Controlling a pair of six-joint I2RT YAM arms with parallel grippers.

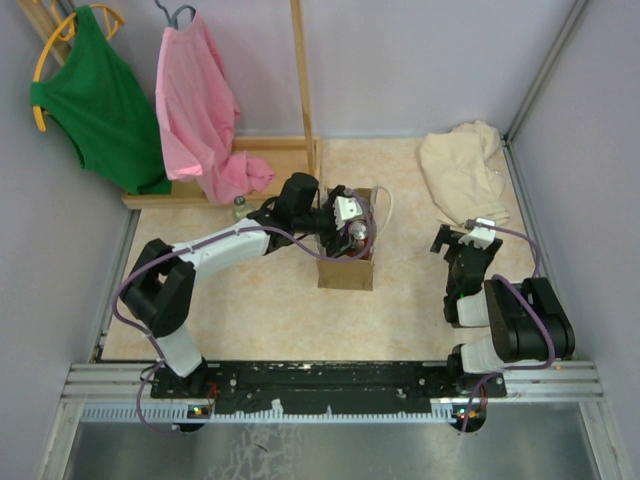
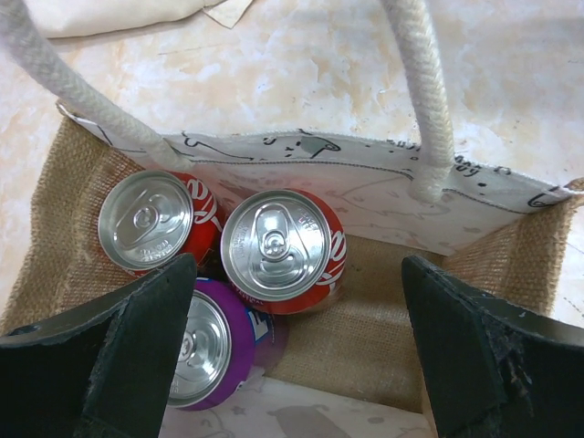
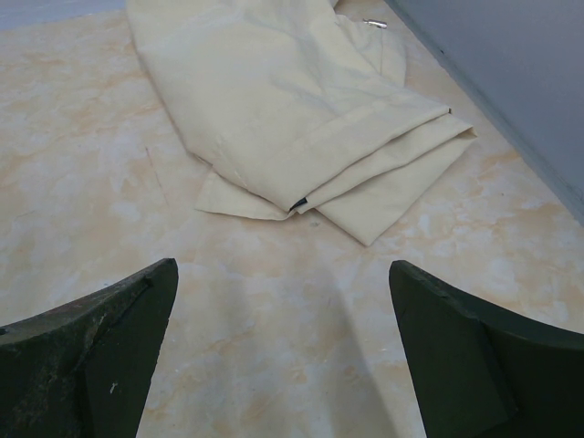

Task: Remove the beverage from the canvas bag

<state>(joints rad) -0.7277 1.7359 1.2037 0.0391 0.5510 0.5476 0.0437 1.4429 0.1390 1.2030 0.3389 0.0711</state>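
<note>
beneath left gripper (image 2: 298, 266), cans (image 2: 276, 246) stand in canvas bag (image 2: 538, 248).

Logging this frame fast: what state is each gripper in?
Left gripper: open over the cans in the bag, holding nothing.
Right gripper: open, holding nothing.

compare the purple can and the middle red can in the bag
The middle red can has a red body; the purple can a purple one. The red can's top shows whole; the purple can's is partly hidden behind a left hand finger. Both stand upright, unopened.
</note>
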